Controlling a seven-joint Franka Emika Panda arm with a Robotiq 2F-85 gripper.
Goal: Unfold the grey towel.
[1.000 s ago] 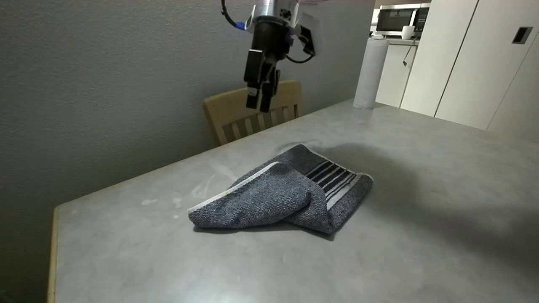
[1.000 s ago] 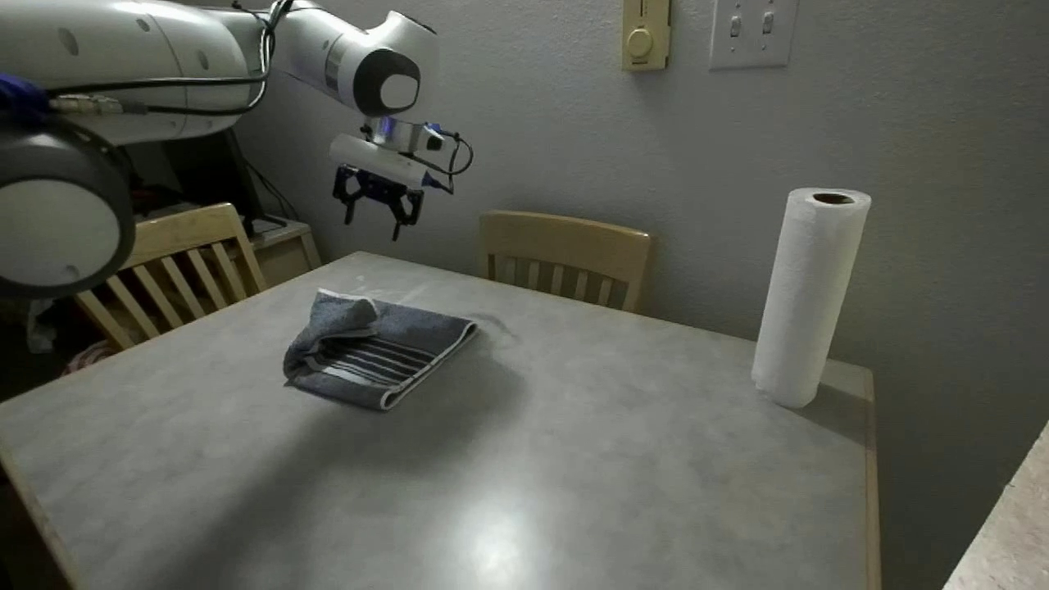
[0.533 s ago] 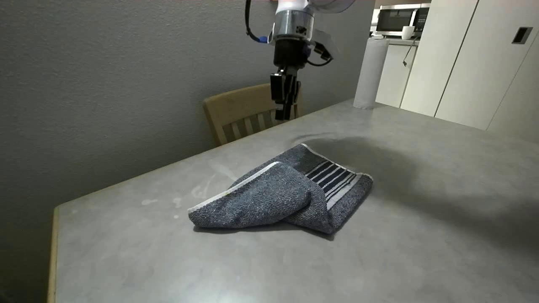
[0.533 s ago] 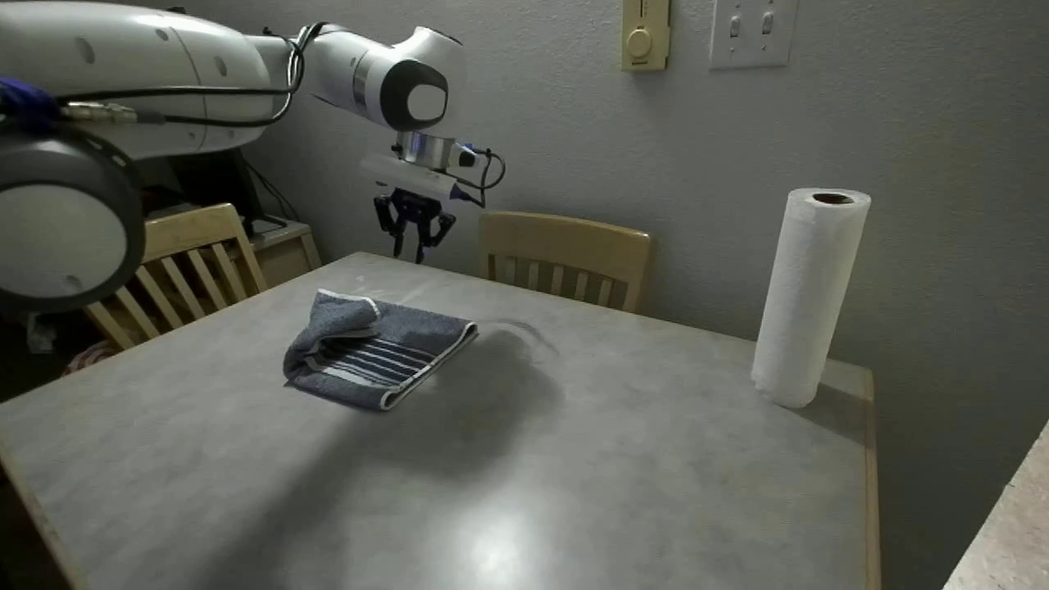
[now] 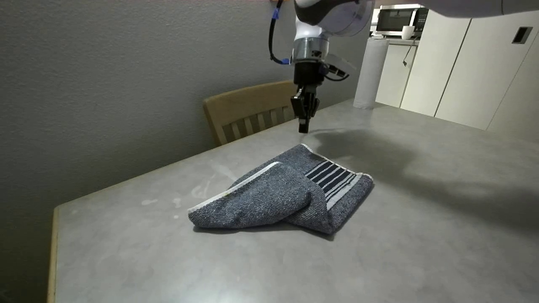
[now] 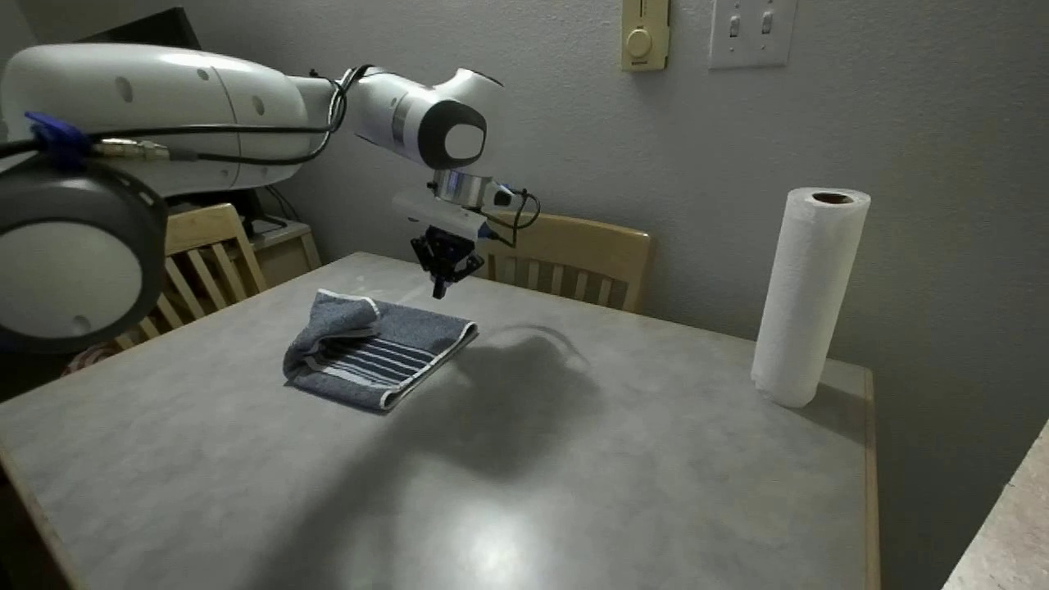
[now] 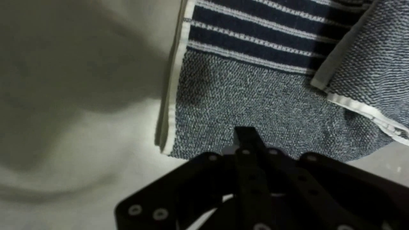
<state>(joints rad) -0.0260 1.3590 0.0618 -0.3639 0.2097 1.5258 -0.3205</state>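
Hovering near grey towel (image 5: 290, 193), lying partly folded on counter (image 6: 672, 475), with end effector (image 6: 439, 288) pinched narrow, apparently holding nothing. Best to widen before lowering, then catch only upper flap (image 5: 261, 198) by white hem (image 5: 252, 176) and peel back slowly, to avoid dragging lower layer (image 5: 294, 158). Noting nubby blue-grey weave, likely floppy, rounded fold (image 6: 305, 348), dark-and-pale stripes (image 5: 330, 179).

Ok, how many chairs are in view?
2. One chair stands by the wall, in both exterior views; a second chair, partly behind the robot arm, shows at left in an exterior view. Others may be hidden.
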